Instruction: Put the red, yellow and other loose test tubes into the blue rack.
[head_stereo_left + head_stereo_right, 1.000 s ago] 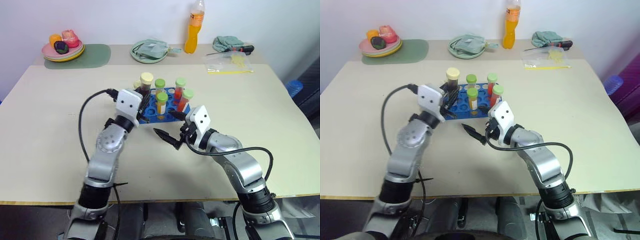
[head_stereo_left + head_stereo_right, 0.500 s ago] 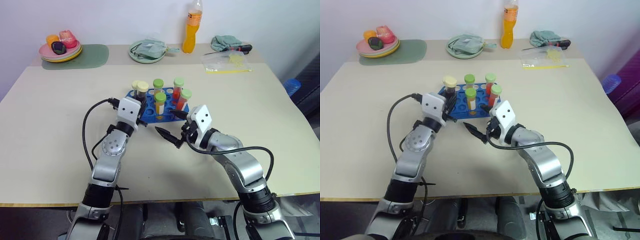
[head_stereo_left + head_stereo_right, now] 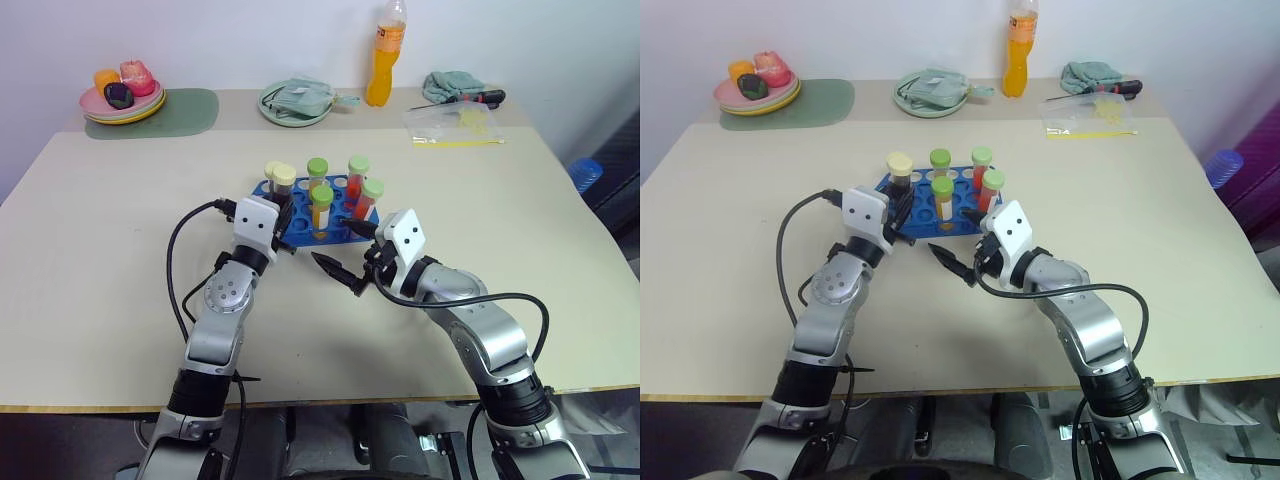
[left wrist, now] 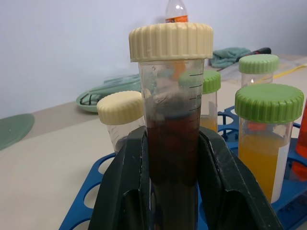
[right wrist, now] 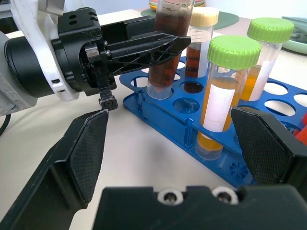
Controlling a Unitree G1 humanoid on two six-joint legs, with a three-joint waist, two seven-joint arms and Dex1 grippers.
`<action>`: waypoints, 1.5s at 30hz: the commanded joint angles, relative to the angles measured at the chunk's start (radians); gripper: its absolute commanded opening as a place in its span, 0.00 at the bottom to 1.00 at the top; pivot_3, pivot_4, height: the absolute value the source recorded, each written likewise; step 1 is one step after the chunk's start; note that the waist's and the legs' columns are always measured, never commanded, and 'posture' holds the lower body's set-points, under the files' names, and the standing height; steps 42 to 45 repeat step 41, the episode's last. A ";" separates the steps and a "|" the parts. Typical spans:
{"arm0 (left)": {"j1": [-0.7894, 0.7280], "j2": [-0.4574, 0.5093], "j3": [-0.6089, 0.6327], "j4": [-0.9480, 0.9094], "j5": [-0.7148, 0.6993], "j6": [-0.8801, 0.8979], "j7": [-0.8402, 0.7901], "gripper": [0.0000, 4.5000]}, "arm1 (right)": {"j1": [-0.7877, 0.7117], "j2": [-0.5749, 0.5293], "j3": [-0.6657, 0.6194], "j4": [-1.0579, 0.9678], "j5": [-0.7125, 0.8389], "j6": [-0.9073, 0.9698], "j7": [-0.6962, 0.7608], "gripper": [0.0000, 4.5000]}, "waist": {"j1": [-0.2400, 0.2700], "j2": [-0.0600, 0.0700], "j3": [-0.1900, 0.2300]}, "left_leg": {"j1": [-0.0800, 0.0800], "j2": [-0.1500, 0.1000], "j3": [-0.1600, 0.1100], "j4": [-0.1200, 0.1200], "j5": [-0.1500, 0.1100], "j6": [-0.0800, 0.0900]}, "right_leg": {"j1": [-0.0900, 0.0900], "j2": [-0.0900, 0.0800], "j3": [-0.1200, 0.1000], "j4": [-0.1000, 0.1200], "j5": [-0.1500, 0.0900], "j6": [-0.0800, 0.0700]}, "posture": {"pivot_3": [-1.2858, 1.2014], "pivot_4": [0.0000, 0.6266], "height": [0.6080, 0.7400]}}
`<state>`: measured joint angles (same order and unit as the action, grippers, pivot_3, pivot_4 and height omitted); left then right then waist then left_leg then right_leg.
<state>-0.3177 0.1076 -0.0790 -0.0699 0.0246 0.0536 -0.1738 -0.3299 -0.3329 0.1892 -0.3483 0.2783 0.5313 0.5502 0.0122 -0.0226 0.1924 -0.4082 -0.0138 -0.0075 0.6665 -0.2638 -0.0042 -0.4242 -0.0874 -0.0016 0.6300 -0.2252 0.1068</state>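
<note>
Between the left claw's [image 4: 170,191] clamped fingers: one cream-capped tube [image 4: 171,120] of dark liquid, not yet seated in the blue rack [image 5: 230,165]; light, stiff, slippery plastic, best gripped mid-body; right claw [image 3: 345,255] apart alongside.

The dark tube [image 4: 171,143] between the left gripper [image 4: 170,191]'s fingers is not yet seated in the blue rack [image 4: 86,199], and the red tube [image 4: 302,143] is cut off at the frame's edge.
</note>
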 commanded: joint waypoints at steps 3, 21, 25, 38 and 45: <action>-0.013 -0.020 0.007 0.039 -0.027 -0.029 -0.008 0.17 | -0.014 0.008 -0.006 -0.024 0.006 -0.015 0.004 1.00 | 0.000 0.000 0.000 | 0.000 0.000 0.000 0.000 0.000 0.000 | 0.000 0.000 0.000 0.000 0.000 0.000 | 0.52 0.24 1.00; 0.059 0.002 0.034 -0.050 -0.127 0.009 -0.087 0.94 | 0.003 -0.049 -0.058 -0.074 0.034 0.010 0.036 1.00 | -0.002 0.000 0.000 | 0.000 0.000 0.000 0.000 0.000 0.000 | 0.000 0.000 0.000 0.000 0.000 0.000 | 0.52 0.24 1.00; 0.168 0.145 0.131 -0.256 -0.283 0.175 -0.214 0.94 | 0.045 -0.176 -0.204 -0.135 0.136 0.076 0.112 1.00 | -0.003 0.000 0.000 | 0.000 0.005 0.000 0.000 0.000 0.000 | 0.000 0.000 0.000 0.000 0.000 0.000 | 0.52 0.24 1.00; 0.453 0.603 0.543 -0.261 -0.459 0.315 -0.501 0.94 | 0.317 -0.502 -0.597 -0.048 0.280 0.133 0.313 1.00 | 0.001 0.001 0.000 | 0.000 0.007 0.002 -0.001 0.000 0.000 | 0.002 0.001 0.000 -0.006 -0.003 -0.005 | 0.52 0.24 1.00; 0.450 0.593 0.541 -0.255 -0.455 0.313 -0.490 0.94 | 0.304 -0.494 -0.573 -0.041 0.270 0.118 0.305 1.00 | 0.000 0.001 0.000 | 0.000 0.007 0.003 -0.001 0.000 0.000 | 0.002 0.001 0.000 -0.007 -0.003 -0.005 | 0.52 0.24 1.00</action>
